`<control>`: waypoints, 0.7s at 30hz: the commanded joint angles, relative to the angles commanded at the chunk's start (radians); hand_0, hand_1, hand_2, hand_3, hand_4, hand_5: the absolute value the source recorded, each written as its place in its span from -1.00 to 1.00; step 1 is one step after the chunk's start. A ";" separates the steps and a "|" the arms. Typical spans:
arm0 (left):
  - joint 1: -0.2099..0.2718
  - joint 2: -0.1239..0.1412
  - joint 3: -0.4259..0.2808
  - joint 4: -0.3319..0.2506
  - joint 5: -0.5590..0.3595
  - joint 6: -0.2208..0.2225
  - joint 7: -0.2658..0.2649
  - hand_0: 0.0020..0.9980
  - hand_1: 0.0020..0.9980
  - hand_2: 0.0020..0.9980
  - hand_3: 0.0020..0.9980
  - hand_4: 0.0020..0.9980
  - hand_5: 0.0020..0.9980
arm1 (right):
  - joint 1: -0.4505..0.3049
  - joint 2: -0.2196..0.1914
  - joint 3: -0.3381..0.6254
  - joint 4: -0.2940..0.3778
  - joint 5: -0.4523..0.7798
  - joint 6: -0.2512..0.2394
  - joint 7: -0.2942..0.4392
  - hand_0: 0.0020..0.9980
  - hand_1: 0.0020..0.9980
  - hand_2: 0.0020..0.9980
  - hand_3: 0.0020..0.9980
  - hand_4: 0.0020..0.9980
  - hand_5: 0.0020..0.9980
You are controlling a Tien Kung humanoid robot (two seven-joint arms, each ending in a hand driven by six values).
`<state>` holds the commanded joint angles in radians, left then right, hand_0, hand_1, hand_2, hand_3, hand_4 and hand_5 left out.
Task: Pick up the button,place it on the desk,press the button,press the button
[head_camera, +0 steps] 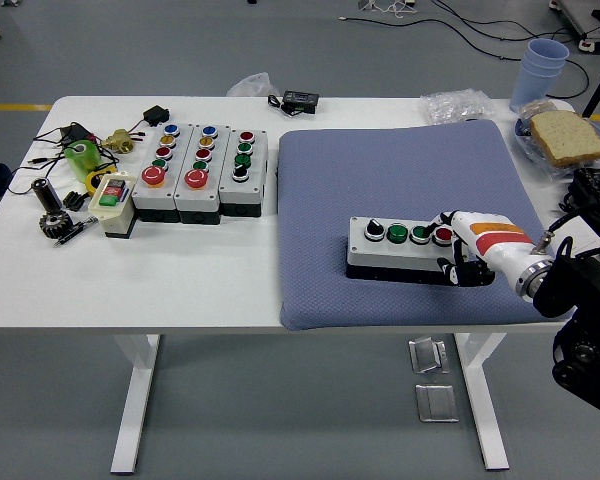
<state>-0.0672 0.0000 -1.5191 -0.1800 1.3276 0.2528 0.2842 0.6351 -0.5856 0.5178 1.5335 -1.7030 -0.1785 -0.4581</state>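
Head view: a grey rectangular button box with a black base and a row of four controls (400,246) lies flat on a blue-grey quilted mat (400,180) at about three o'clock on the white table (210,270); its controls run from a black knob through two green caps to a red cap at the right end; the robot's right hand, white with an orange stripe on a black arm (460,250), comes in from four o'clock and sits at the box's right end, fingers curled with one fingertip (446,222) at the red cap and the dark lower fingers against the box's end face; whether it grips the box or only touches it I cannot tell; at ten o'clock, well apart from the mat, three more grey button boxes (202,172) stand side by side, with a small white switch box bearing red and green keys (111,197) just left of them.
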 joint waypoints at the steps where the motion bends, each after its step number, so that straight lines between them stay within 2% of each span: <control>1: 0.000 0.000 0.000 0.000 0.001 0.000 0.000 0.06 -0.16 -0.17 -0.15 -0.50 0.00 | 0.001 0.000 -0.003 -0.001 0.001 0.001 -0.001 -0.65 -1.00 -0.55 0.36 0.32 -1.00; 8: 0.000 0.000 0.002 0.000 -0.005 0.000 -0.001 0.06 -0.16 -0.17 -0.15 -0.50 0.00 | 0.005 -0.002 -0.017 -0.004 -0.001 0.008 -0.005 -0.65 -1.00 -0.55 0.36 0.28 -1.00; 12: 0.000 0.000 0.002 0.000 -0.005 0.001 -0.002 0.06 -0.16 -0.17 -0.15 -0.50 0.00 | -0.001 -0.001 0.011 0.008 -0.008 -0.001 0.000 -0.65 -1.00 -0.56 0.35 0.27 -1.00; 14: 0.000 0.000 0.001 0.000 -0.004 0.001 -0.001 0.06 -0.16 -0.17 -0.15 -0.50 0.00 | -0.014 -0.005 0.061 0.029 -0.007 -0.022 0.013 -0.65 -1.00 -0.56 0.35 0.27 -1.00; 15: 0.000 0.000 0.001 0.000 -0.004 0.001 -0.001 0.06 -0.16 -0.17 -0.15 -0.50 0.00 | -0.015 -0.005 0.070 0.032 -0.007 -0.025 0.015 -0.58 -1.00 -0.52 0.30 0.43 -1.00; 20: 0.000 0.000 0.001 0.000 -0.001 0.000 -0.001 0.06 -0.16 -0.17 -0.15 -0.50 0.00 | -0.061 -0.026 0.204 0.060 0.101 -0.109 0.101 -0.58 -1.00 -0.52 0.30 0.43 -1.00; 21: 0.000 0.000 0.001 0.000 -0.003 0.000 -0.001 0.06 -0.16 -0.17 -0.15 -0.50 0.00 | -0.075 -0.031 0.233 0.059 0.136 -0.125 0.130 -0.23 -0.61 -0.22 0.46 0.43 -0.07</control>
<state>-0.0669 0.0000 -1.5180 -0.1800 1.3248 0.2532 0.2831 0.5600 -0.6162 0.7510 1.5920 -1.5667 -0.3039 -0.3281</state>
